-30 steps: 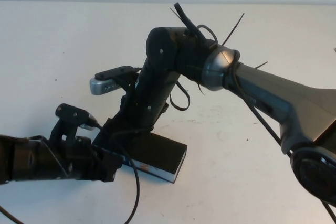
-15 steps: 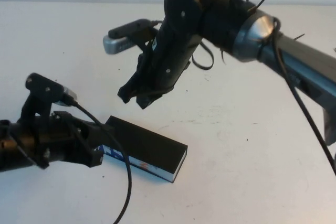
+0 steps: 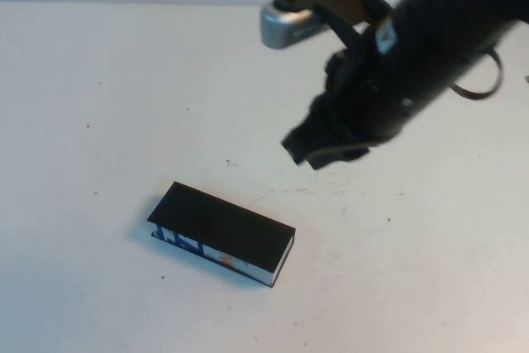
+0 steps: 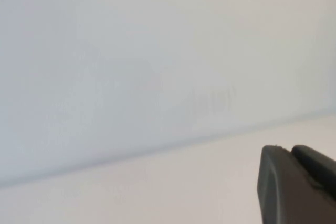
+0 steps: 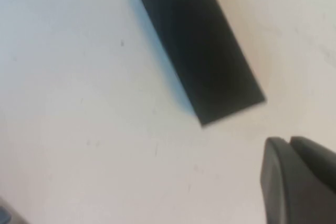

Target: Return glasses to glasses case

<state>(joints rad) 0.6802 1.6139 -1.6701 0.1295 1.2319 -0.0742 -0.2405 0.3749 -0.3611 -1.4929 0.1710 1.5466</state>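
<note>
While its lid is down, the glasses case [image 3: 221,233] lies on the white desk [image 3: 99,105].
The right tool [image 3: 318,148] hangs raised to its far right, empty, opening unclear; the left tool [image 4: 299,184] shows only an edge, state unclear.

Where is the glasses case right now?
In the high view the glasses case lies shut on the white table, left of centre near the front. The right gripper hangs above, to its right; the left gripper shows only in its wrist view.
</note>
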